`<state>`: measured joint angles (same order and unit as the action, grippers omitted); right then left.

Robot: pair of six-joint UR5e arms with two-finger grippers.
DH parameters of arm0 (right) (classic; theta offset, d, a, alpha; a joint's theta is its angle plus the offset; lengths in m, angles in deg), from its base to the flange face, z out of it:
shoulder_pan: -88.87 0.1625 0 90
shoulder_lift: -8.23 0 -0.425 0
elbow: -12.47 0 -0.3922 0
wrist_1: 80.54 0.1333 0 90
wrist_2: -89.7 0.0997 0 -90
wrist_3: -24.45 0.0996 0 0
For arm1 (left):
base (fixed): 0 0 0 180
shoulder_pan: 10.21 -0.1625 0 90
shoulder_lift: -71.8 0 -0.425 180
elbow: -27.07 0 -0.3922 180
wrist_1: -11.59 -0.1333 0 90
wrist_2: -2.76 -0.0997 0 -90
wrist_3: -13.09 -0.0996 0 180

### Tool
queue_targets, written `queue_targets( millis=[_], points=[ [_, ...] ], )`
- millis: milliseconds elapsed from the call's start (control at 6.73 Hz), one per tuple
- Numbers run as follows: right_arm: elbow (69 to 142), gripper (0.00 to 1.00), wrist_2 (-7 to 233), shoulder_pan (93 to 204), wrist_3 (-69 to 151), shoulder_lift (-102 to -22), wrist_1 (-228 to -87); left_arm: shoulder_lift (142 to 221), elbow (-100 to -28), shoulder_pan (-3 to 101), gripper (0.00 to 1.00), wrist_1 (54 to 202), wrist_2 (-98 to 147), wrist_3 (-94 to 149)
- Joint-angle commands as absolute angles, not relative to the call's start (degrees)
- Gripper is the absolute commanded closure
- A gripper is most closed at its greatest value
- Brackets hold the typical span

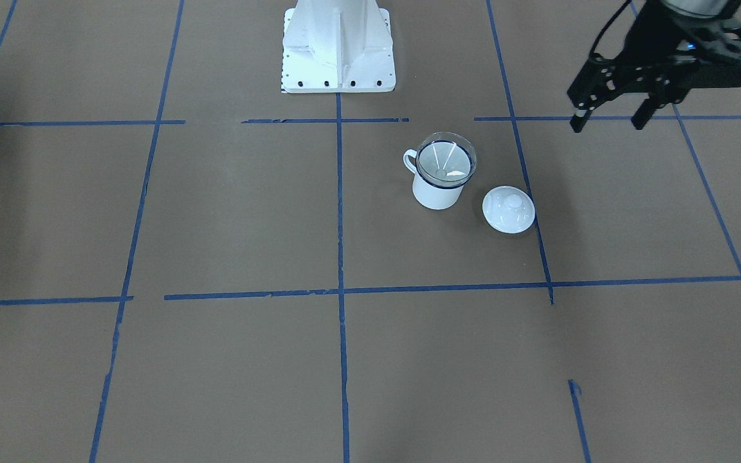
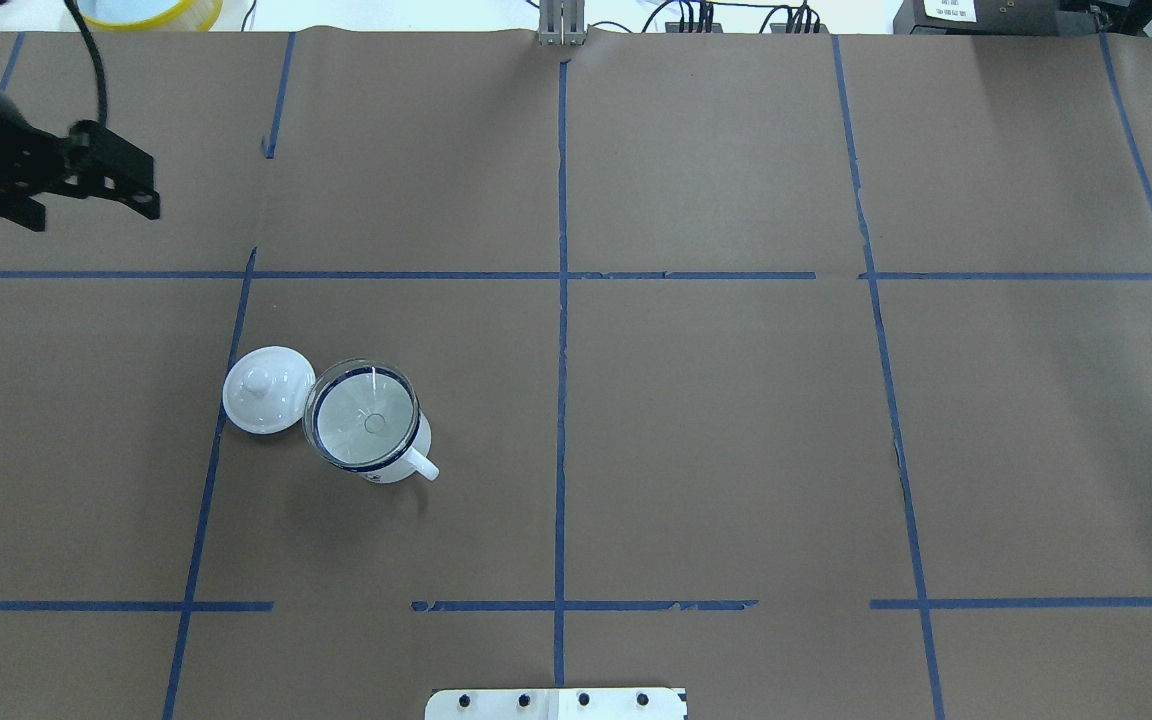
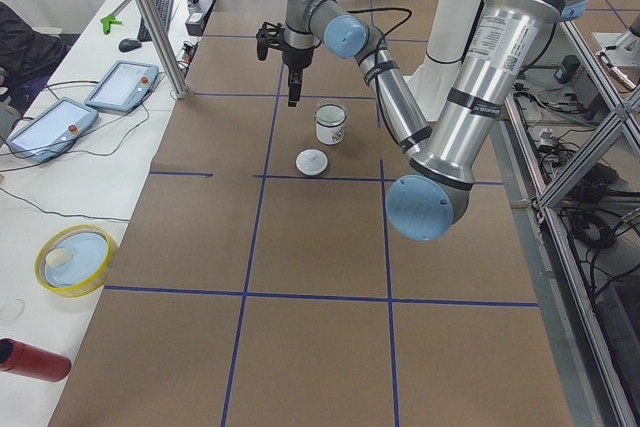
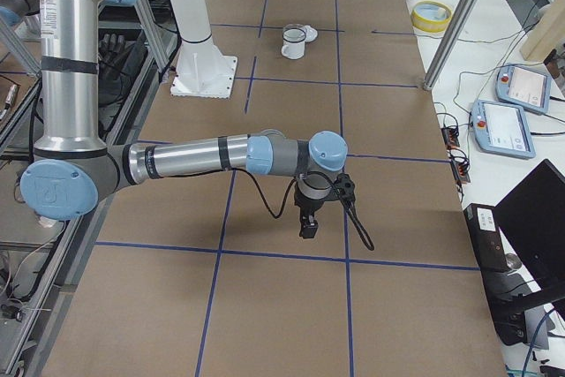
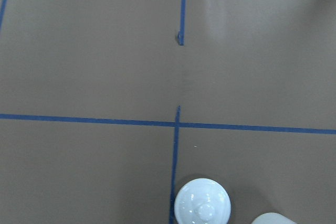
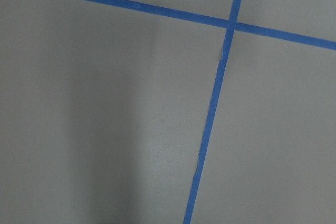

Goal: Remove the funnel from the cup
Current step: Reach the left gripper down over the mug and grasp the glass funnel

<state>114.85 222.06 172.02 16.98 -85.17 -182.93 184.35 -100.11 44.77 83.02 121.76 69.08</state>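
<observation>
Nearest in the exterior right view: black two-finger right gripper [image 4: 309,222], above the brown paper-covered table [image 4: 265,306], spread of fingers impossible to tell. Farther along: clear plastic funnel [image 1: 446,161] seated in the white enamel blue-rimmed mug [image 1: 433,193], standing upright. Just beside the mug: round white knobbed lid [image 1: 508,209]. Farthest: black left gripper [image 1: 608,122], raised, fingers apart, empty, well clear of the mug.
</observation>
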Motion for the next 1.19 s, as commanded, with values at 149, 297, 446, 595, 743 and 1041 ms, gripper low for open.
queue_targets(
  millis=[149, 297, 446, 595, 743, 1041],
  points=[
    [114.9, 0.0, 222.1, 172.0, 17.0, -85.1, -182.9, 191.8, -93.0, 32.5, 0.0, 83.0, 115.4, 76.8],
    [114.9, 0.0, 222.1, 172.0, 17.0, -85.2, -182.9, 193.6, -91.2, 29.0, 0.0, 83.0, 115.4, 77.0],
    [114.9, 0.0, 222.1, 172.0, 17.0, -85.1, -182.9, 194.9, -88.5, 28.1, 0.0, 83.6, 115.3, 77.3],
    [114.9, 0.0, 222.1, 172.0, 17.0, -85.2, -182.9, 196.2, -86.2, 23.5, 0.0, 83.8, 110.5, 81.4],
    [114.9, 0.0, 222.1, 172.0, 17.0, -85.2, -182.9, 196.3, -84.3, 21.0, 0.0, 86.7, 107.1, 83.5],
    [114.9, 0.0, 222.1, 172.0, 17.0, -85.1, -182.9, 195.9, -79.8, 20.6, 0.0, 92.8, 107.0, 85.2]
  ],
)
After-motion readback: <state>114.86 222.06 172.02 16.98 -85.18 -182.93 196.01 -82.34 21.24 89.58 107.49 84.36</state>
